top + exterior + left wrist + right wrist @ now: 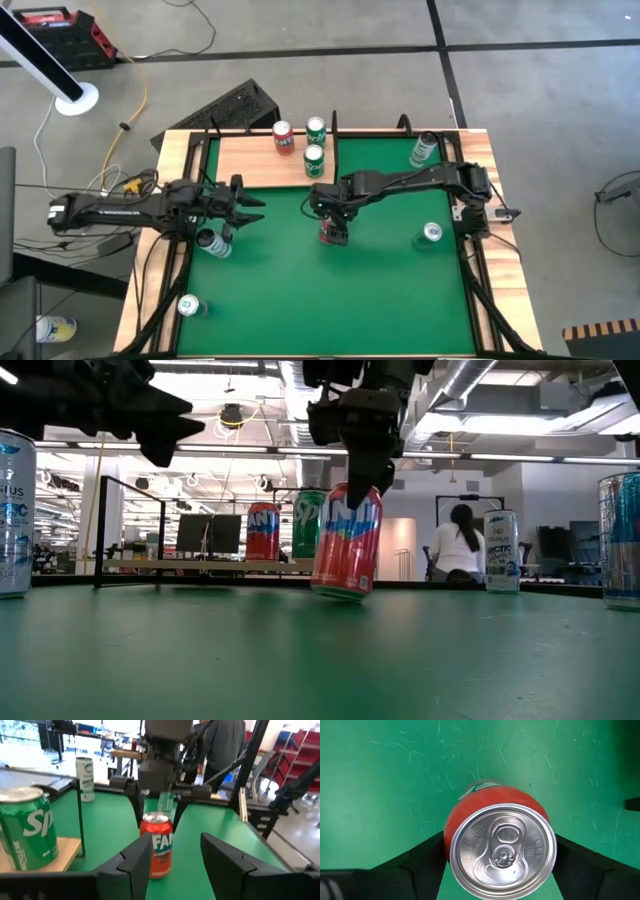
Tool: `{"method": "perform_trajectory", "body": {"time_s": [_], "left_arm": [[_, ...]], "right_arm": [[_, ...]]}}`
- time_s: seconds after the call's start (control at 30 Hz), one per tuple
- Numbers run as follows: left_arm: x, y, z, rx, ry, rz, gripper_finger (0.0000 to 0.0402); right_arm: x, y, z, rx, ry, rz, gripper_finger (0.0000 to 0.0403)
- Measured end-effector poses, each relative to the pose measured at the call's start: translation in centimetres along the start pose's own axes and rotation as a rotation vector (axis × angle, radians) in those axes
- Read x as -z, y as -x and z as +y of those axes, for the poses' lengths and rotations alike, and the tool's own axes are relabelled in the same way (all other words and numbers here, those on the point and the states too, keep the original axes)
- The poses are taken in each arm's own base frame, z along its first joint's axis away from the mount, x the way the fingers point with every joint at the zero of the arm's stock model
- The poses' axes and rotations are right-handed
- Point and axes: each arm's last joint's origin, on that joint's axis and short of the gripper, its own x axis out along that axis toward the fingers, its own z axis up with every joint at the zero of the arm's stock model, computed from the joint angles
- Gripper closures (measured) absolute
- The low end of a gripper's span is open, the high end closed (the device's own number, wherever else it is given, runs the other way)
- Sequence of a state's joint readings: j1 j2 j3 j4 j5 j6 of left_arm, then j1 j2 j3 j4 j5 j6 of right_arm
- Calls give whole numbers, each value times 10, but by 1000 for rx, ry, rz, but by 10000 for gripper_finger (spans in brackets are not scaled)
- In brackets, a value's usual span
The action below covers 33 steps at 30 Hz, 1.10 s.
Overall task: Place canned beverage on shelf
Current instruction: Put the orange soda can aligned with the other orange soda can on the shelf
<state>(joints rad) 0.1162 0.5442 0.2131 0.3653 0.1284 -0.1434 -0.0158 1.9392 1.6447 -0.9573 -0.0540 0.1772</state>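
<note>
red can being released mid-tabletop, not yet on the shelf

my right gripper (334,232) is opening its fingers around the red can (331,233), tilted near the shelf (260,160); three cans already stand on that shelf, while my left gripper (245,203) waits beside it with fingers apart, holding nothing.

Grey floor (330,30), ceiling pipes (470,375), person (458,545) seated beyond table
</note>
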Motion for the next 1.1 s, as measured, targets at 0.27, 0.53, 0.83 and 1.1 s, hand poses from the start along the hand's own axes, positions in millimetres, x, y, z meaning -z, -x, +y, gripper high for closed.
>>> {"method": "perform_trajectory", "body": {"time_s": [0.27,0.53,0.83,1.1], "left_arm": [[4,-9,1,39,-39,16,201],[-3,-15,0,49,-52,15,161],[-17,-34,-6,117,-110,36,131],[-22,-71,-5,55,-184,50,126]], "right_arm": [[-1,0,0,-2,7,-7,13],[-4,18,2,-1,11,1,24],[10,45,6,64,34,102,24],[69,102,33,232,-60,-127,24]]}}
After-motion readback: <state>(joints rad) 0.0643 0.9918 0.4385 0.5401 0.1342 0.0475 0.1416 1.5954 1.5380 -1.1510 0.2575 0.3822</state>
